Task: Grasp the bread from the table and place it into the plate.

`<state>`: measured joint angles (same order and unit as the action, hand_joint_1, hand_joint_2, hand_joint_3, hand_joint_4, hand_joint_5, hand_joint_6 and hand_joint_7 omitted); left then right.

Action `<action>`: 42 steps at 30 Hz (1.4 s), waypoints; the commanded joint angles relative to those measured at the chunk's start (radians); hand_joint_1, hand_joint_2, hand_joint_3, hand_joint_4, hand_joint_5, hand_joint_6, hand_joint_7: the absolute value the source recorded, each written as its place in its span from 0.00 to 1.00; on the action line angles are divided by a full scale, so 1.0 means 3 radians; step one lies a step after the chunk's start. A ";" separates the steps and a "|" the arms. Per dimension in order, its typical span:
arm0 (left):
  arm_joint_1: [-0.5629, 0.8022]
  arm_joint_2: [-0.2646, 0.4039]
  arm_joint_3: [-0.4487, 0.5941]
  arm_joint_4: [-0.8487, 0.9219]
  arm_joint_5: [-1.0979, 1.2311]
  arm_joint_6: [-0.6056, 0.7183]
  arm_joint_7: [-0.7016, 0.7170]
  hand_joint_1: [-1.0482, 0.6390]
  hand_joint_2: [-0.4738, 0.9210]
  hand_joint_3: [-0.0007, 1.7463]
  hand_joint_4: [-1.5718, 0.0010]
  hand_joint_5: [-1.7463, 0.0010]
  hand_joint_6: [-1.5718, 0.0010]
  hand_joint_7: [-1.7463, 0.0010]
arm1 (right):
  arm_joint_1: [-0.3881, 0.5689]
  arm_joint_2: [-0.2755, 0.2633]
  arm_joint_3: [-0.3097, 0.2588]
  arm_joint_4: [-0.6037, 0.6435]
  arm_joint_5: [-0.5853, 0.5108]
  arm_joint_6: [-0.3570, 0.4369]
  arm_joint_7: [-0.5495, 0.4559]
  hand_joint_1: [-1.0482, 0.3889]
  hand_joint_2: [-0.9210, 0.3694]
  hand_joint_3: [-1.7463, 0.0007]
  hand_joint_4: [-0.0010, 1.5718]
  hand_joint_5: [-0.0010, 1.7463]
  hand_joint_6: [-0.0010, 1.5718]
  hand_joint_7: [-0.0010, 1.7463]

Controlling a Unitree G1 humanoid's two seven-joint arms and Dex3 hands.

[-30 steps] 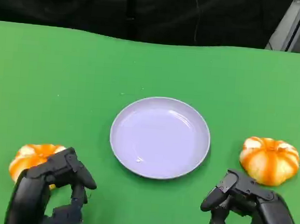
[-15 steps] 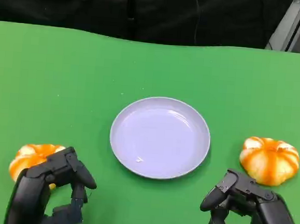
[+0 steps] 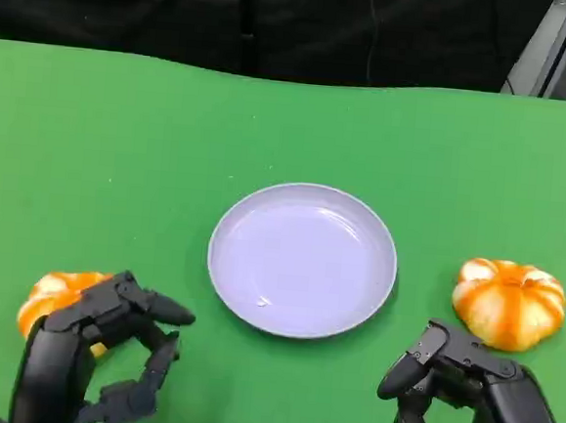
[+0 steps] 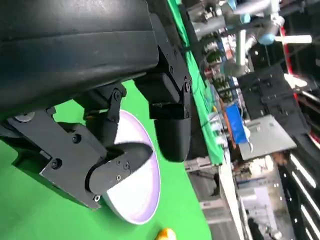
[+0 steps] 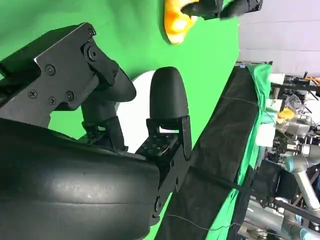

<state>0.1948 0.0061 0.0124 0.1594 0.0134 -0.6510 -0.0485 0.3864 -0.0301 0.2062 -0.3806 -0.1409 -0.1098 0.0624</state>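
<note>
At far left on the green desk (image 3: 122, 140), an orange bread (image 3: 53, 294), partly behind the left robot hand (image 3: 95, 354): fingers slightly apart, holding nothing, contact with the bread unclear. At centre, a pale plate (image 3: 302, 259), nothing in it. At right, a second orange bread (image 3: 508, 303), just beyond the right robot hand (image 3: 455, 387), fingers loosely apart, holding nothing

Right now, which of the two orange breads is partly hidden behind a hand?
The bread on the robot's left: the left hand covers its near side, fingers slightly apart. The other bread, right of the plate, shows whole, with the right hand below it.
</note>
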 commanded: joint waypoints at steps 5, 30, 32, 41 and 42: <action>-0.0038 0.0194 0.0154 -0.0140 0.0839 0.0235 0.0436 0.44 0.99 0.06 0.80 0.45 0.63 0.83 | 0.0006 -0.0004 0.0000 -0.0045 0.0030 0.0023 -0.0010 0.76 0.38 0.26 0.46 0.95 0.47 0.79; -0.0157 0.0987 -0.0417 -0.0948 0.3452 0.2488 0.0088 0.30 1.00 0.04 1.00 0.80 0.85 0.99 | 0.0040 0.0037 0.0044 -0.0085 0.0022 0.0053 -0.0025 0.76 0.37 0.27 0.45 0.94 0.46 0.79; -0.0206 0.1012 -0.0480 -0.0906 0.3501 0.2609 0.0034 0.30 1.00 0.04 1.00 0.81 0.85 1.00 | 0.0041 0.0042 0.0050 -0.0104 0.0019 0.0087 -0.0025 0.76 0.37 0.28 0.45 0.94 0.46 0.79; -0.0479 0.1104 -0.0752 -0.0583 0.3566 0.2911 -0.0014 0.29 1.00 0.05 1.00 0.81 0.87 1.00 | 0.0020 0.0026 0.0042 -0.0083 0.0009 0.0076 -0.0024 0.76 0.37 0.28 0.45 0.95 0.46 0.79; -0.0526 0.1112 -0.0787 -0.0515 0.3564 0.2941 -0.0028 0.29 1.00 0.05 1.00 0.81 0.87 1.00 | 0.0018 0.0023 0.0042 -0.0080 0.0008 0.0073 -0.0023 0.76 0.37 0.28 0.45 0.95 0.46 0.79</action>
<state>0.0712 0.3150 -0.2045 -0.0419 1.0709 0.2066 -0.0418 0.3915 -0.0161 0.2241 -0.3993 -0.1414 -0.0880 0.0601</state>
